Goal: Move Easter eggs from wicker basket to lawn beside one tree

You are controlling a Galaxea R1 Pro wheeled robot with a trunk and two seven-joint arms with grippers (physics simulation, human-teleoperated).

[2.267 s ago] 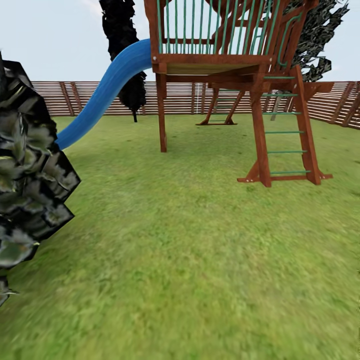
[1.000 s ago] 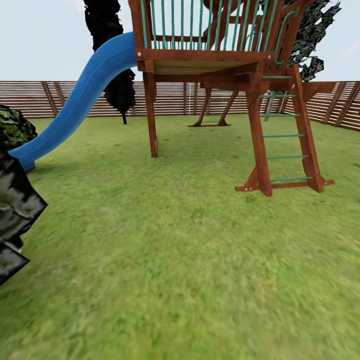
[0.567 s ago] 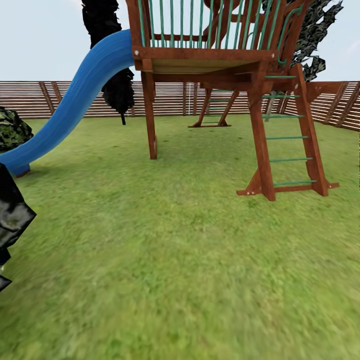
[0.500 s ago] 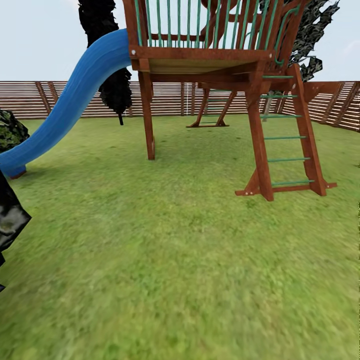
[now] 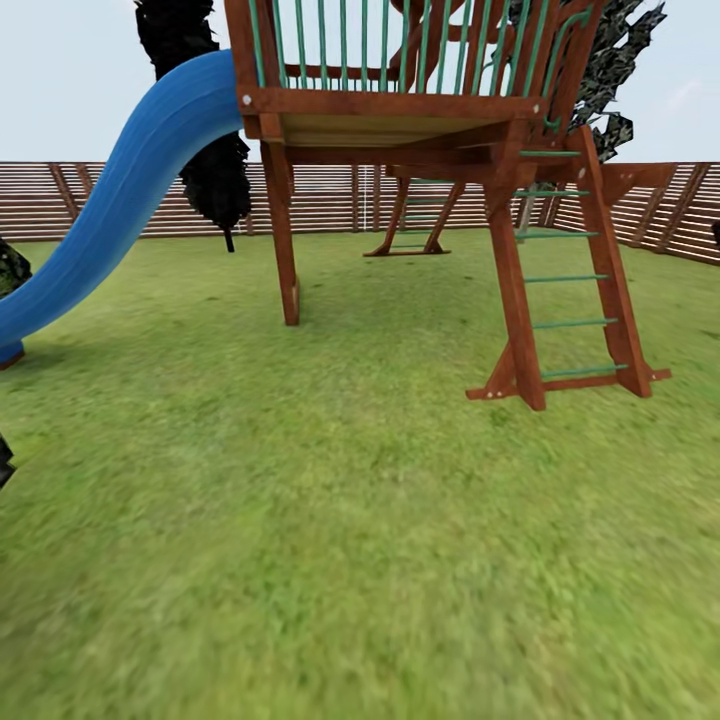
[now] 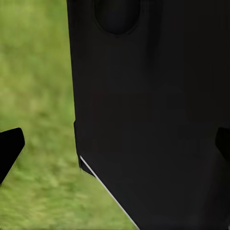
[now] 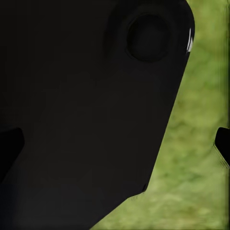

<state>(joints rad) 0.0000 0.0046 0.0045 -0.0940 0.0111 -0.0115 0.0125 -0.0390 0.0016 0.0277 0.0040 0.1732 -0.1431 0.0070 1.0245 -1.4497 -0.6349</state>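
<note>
green lawn (image 5: pixel 350 520) below wooden play tower (image 5: pixel 400 110); both gripper states unclear.

This is a fenced back garden with a children's play area, rendered in a simulator. A wide green lawn (image 5: pixel 350 520) runs to a brown slatted wooden fence (image 5: pixel 330 200) under open sky. On the grass stands a wooden play tower (image 5: pixel 400 110) with green railings, a green-runged ladder (image 5: pixel 570 280) and a curving blue slide (image 5: pixel 120 210). A thin dark tree (image 5: pixel 200 130) rises by the fence. Both wrist views show blurred grass beyond the dark fingers (image 6: pixel 9 151).
</note>
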